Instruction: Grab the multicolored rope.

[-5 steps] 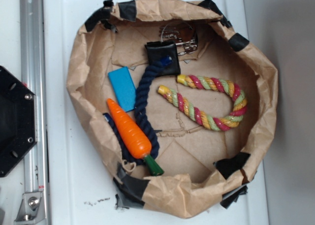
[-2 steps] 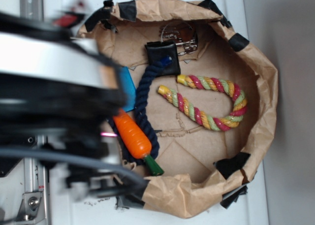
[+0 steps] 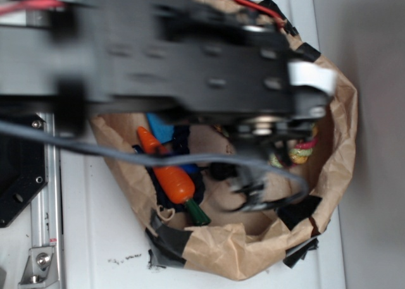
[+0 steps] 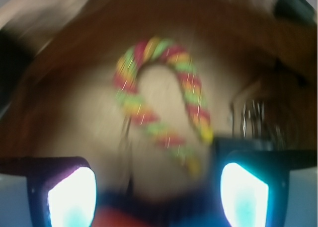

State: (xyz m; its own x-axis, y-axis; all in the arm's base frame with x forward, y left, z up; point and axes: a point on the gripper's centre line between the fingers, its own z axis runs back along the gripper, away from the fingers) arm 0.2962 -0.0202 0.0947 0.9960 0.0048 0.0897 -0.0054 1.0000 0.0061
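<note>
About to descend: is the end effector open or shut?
Open. In the wrist view its fingers stand wide apart, nothing between; the multicolored rope lies beyond.

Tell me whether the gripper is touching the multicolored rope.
Apart. In the wrist view the gripper is open, its fingers low in the frame, and the multicolored rope lies ahead on bare paper, clear of both.

Multicolored rope (image 4: 164, 113), red, yellow and green twisted strands, bent in a U
</note>
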